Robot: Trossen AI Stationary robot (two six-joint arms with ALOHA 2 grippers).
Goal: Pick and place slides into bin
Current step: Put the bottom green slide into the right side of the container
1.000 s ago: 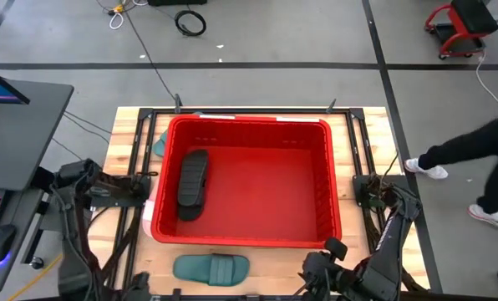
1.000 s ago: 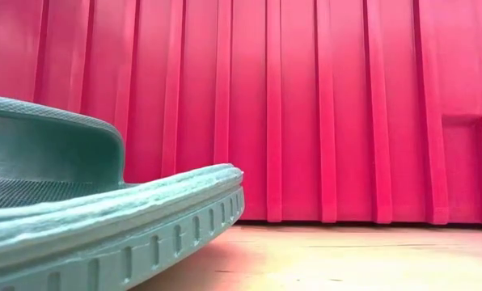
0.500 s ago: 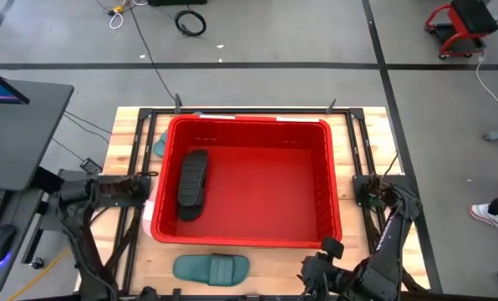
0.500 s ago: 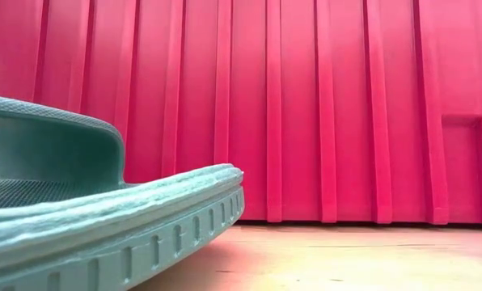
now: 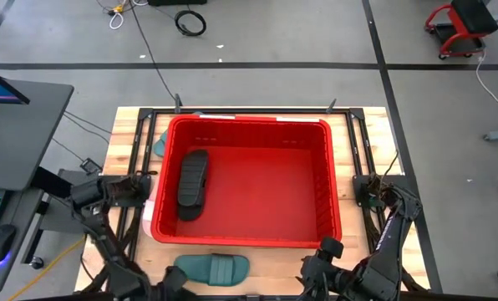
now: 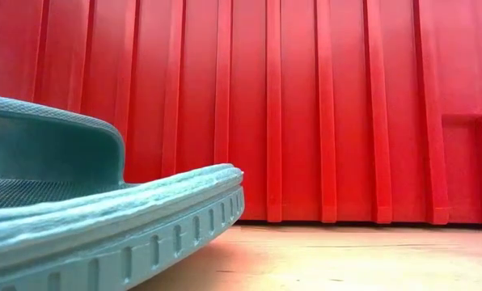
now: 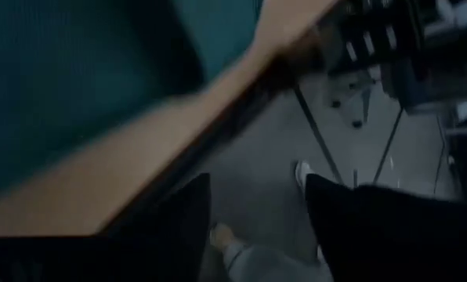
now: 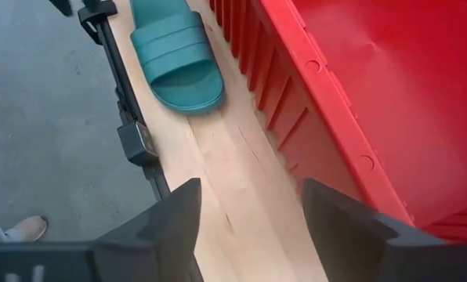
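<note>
Teal slide (image 5: 211, 268) lies flat on tabletop (image 5: 132, 125) beside red bin (image 5: 332, 180); black slide (image 5: 192, 183) inside bin. My right gripper (image 8: 249, 227) and left gripper (image 7: 257, 215) both open, empty.

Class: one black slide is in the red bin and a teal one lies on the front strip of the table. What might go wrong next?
1. The teal slide lies on the narrow strip between the bin and the table's front edge, so a nudge may push it off.
2. Another teal slide is wedged behind the bin's far left corner, mostly hidden and probably hard to grasp.
3. The right end effector is beside the bin wall and might strike it.
</note>
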